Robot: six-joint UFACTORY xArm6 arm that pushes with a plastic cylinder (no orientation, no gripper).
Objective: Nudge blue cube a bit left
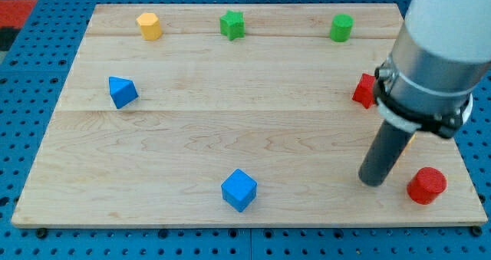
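None of the nudge looks done: blue cube (239, 189) sits at the frame's bottom centre, my tip (374, 181) well apart at its right; no fingers exist to judge

Red cylinder (426, 185), green star (232, 24), yellow block (149, 26), blue wedge (122, 91).

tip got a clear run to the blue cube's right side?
Probably yes. My tip sits well to the view's right of the blue cube, bare board between; the red cylinder lies on its far side.
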